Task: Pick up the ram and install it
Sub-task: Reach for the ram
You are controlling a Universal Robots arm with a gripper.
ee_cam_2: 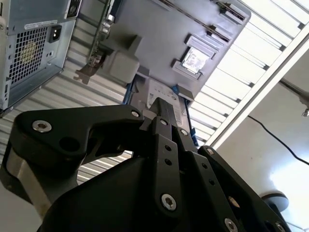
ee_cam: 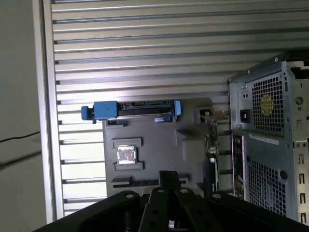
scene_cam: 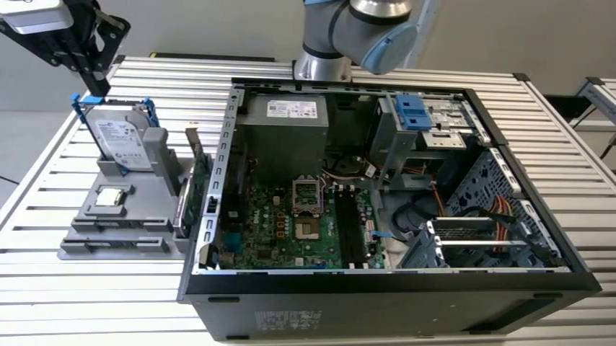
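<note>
My black gripper [scene_cam: 94, 85] hangs high at the exterior view's left, above the far end of the grey parts holder [scene_cam: 130, 234]. In both wrist views its fingers meet at one tip [ee_cam_2: 164, 107] [ee_cam: 169, 175], shut, with nothing seen between them. The ram is hidden: I cannot make it out on the holder or in the case. Inside the open computer case [scene_cam: 385, 285] lies the green motherboard [scene_cam: 279, 223], with long black slots [scene_cam: 348, 225] that stand bare.
A silver hard drive [scene_cam: 125, 144] in a blue-tabbed frame stands upright in the holder below the gripper. A small chip [scene_cam: 112, 196] lies on the holder. A large green card [scene_cam: 199, 194] with a metal bracket stands between holder and case. The arm's base [scene_cam: 322, 68] sits behind the case.
</note>
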